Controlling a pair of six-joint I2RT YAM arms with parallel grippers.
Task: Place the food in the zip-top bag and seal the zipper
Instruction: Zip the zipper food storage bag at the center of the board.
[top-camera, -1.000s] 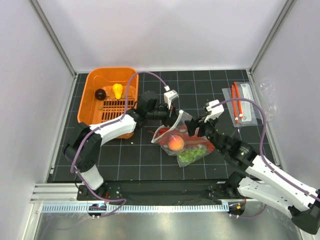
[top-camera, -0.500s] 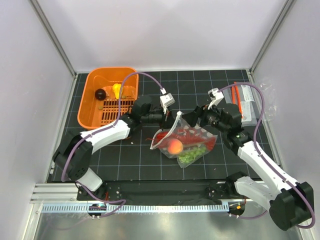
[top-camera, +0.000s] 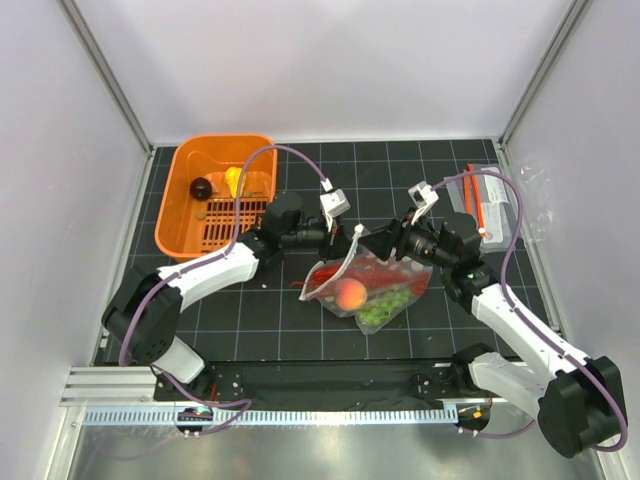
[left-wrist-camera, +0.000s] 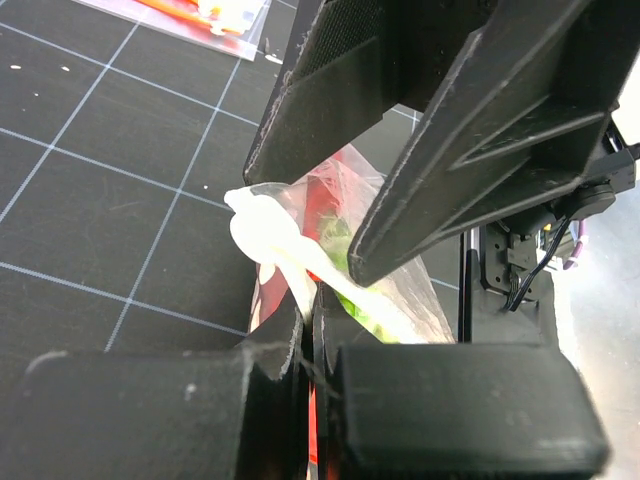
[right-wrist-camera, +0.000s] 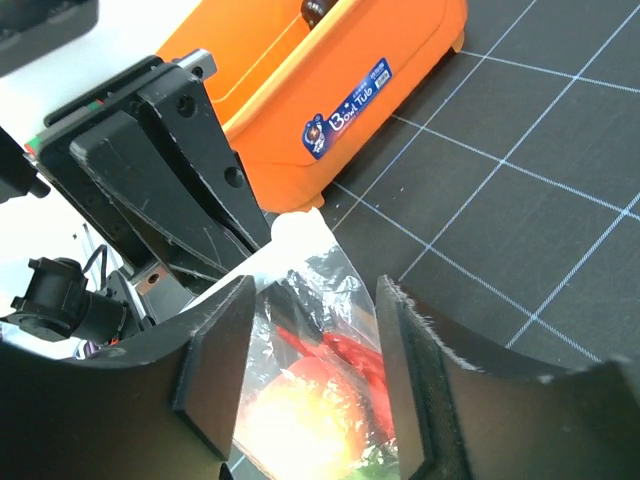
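Blue sticker (right-wrist-camera: 348, 108) on the orange basket (right-wrist-camera: 400, 45) wall, white script roughly "Bowl Tub", smaller print illegible.

- An orange basket (top-camera: 215, 215) is seen left of the left gripper (top-camera: 350, 238), a dark ball (top-camera: 201, 187) and a yellow fruit (top-camera: 234, 181) inside.
- Clear packets (top-camera: 490, 205) are laid right of the right gripper (top-camera: 385, 242).

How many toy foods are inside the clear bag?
3: a peach-orange fruit on the left side, green grapes at the near right, a red lobster behind them. More could be hidden beneath.
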